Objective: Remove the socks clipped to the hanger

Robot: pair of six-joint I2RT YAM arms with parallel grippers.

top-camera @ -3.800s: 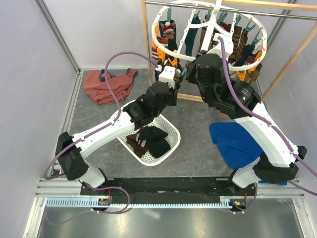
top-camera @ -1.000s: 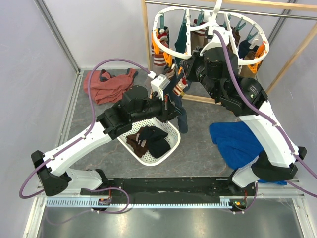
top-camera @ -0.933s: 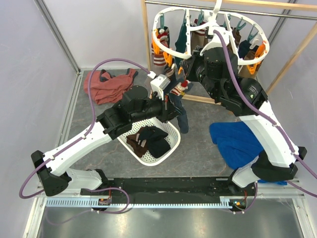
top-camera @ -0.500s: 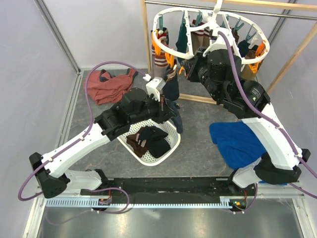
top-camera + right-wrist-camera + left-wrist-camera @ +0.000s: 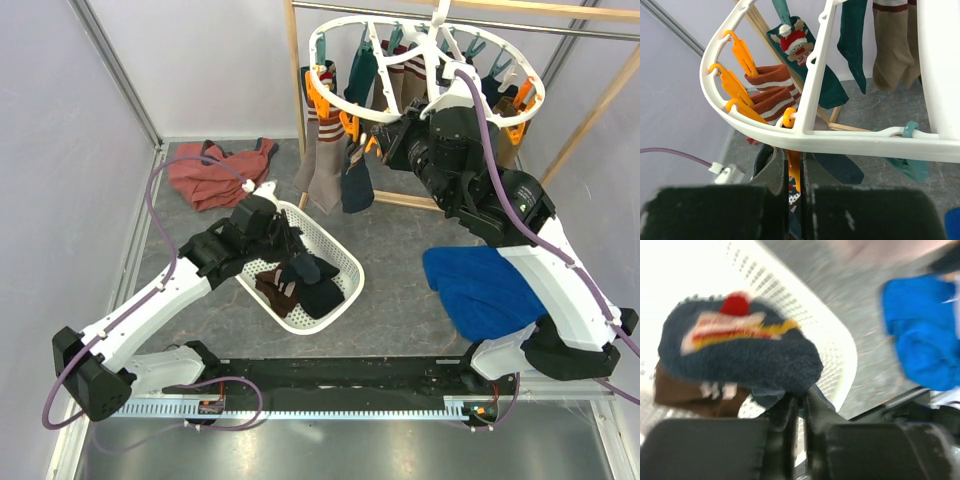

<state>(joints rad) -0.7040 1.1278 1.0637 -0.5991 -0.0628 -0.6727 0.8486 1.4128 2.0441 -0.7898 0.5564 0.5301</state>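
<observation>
The white oval hanger [image 5: 330,95] hangs from the rail with several socks clipped on: brown-cream striped [image 5: 318,150], navy [image 5: 357,182], teal [image 5: 362,68] and brown [image 5: 400,85]. My right gripper [image 5: 385,142] is at the ring's near-left rim. In the right wrist view it [image 5: 795,175] is shut on an orange clip [image 5: 795,167] just under the ring [image 5: 840,140]. My left gripper [image 5: 290,243] is low over the basket. In the left wrist view it [image 5: 801,402] is shut on a navy sock [image 5: 740,355] with a red-white-yellow cuff.
A white perforated basket [image 5: 345,262] holds dark and brown socks [image 5: 300,285]. A rust-red garment [image 5: 215,175] lies at the back left and a blue cloth [image 5: 480,285] on the right. The wooden frame post [image 5: 294,90] stands beside the hanger.
My left arm has dropped back and left from the hanger to the basket, carrying the navy sock. My right gripper has shifted slightly right and closed on a clip at the ring's rim.
</observation>
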